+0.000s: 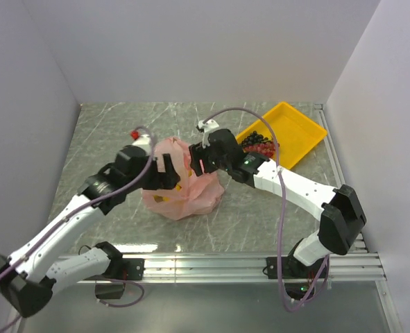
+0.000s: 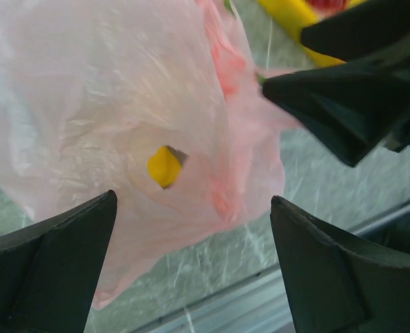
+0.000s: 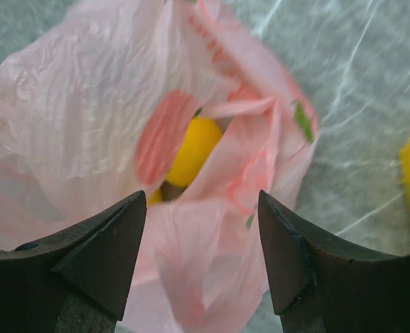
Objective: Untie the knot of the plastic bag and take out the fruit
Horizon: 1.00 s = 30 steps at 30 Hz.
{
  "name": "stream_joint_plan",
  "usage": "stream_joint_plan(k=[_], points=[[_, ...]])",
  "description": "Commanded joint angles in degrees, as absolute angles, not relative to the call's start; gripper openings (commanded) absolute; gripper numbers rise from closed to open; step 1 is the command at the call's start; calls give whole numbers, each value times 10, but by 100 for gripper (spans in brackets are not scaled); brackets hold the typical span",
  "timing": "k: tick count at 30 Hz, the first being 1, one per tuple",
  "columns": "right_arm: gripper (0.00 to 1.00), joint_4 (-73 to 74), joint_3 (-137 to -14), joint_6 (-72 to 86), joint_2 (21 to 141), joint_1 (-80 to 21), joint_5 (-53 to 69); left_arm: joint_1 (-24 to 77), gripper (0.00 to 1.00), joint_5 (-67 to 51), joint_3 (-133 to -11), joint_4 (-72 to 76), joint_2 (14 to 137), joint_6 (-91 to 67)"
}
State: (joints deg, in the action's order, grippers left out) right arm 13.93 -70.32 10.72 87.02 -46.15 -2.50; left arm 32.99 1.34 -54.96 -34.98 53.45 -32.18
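The pink plastic bag (image 1: 184,187) lies crumpled mid-table between both grippers. My left gripper (image 1: 164,166) is open at its left side; in the left wrist view (image 2: 193,208) its jaws stand wide apart over the bag (image 2: 87,104), holding nothing. A yellow fruit (image 2: 164,166) shows through a hole in the plastic. My right gripper (image 1: 201,161) is open at the bag's top right; in its view (image 3: 201,208) the jaws straddle a loose fold of the bag (image 3: 66,111). A yellow fruit (image 3: 194,149) shows in the gaping mouth. No tied knot is visible.
A yellow tray (image 1: 295,125) with dark and red grape bunches (image 1: 257,146) stands at the back right, close behind my right gripper. A small red fruit (image 1: 135,133) lies behind my left arm. A metal rail (image 1: 211,263) runs along the near edge.
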Motion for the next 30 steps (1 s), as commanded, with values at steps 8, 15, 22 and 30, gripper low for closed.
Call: stream_joint_plan(k=[8,15,22,30], points=[[75,112,-621,286,860,-487,-112,514,98,319,-667,-413,690,-307],[69,95,-599,310,871,-490,-120,526,97,400,-622,-364,756,-367],[47,57,-552,330,869,-492,-93,507,94,412,-603,-312,792,-387],[26,25,-525,340,871,-502,-84,448,92,277,-563,-211,760,-401]])
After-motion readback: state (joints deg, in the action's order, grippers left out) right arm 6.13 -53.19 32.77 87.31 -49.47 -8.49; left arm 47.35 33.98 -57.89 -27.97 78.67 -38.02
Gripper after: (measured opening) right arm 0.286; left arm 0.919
